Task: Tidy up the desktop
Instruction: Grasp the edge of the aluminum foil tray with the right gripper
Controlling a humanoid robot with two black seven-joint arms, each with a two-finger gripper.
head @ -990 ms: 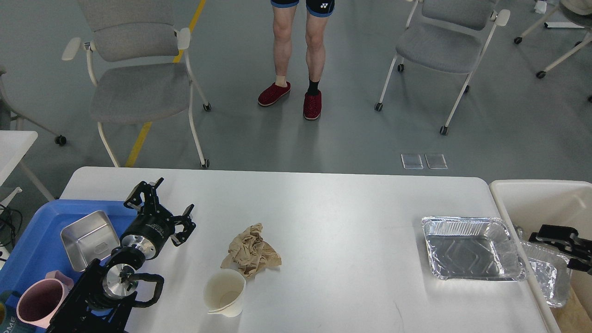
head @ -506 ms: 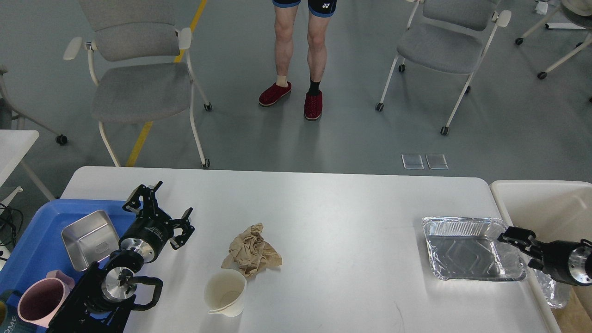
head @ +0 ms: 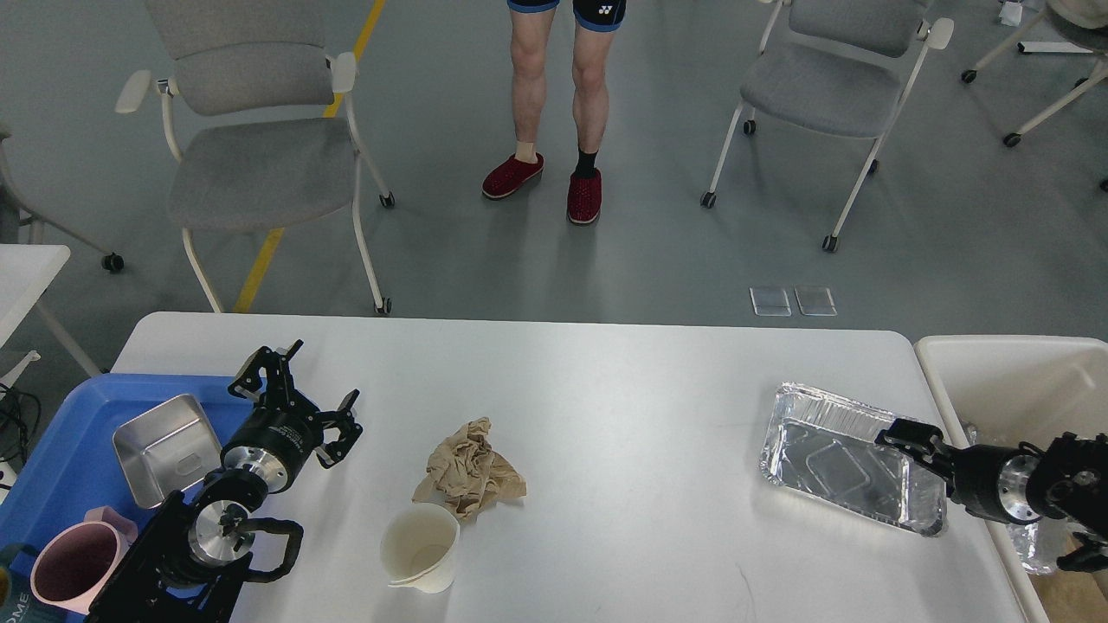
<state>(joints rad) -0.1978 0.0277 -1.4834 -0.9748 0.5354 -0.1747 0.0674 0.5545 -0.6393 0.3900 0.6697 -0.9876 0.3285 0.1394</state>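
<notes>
Plainly, the right claw (head: 905, 439) reaches in from the right edge over the near rim of the foil tray (head: 844, 454). The tray sits skewed on the worktop (head: 606, 389), its right end close to the cream bin (head: 1004, 372). That suits gripping it by the rim and lifting it off the worktop, though whether the claw's fingers are clamped on the rim or merely pressing it I cannot tell.

The left claw (head: 299, 398) hovers with fingers spread apart, gripping nothing, at the edge of the blue tray (head: 78, 407), which holds a steel dish (head: 164, 446) and a pink cup (head: 74, 571).

The worktop is broad, white and matte, with rounded corners, filling the lower half of the view. A crumpled brown paper (head: 467, 467) and a paper cup (head: 420, 547) lie left of centre, touching.
</notes>
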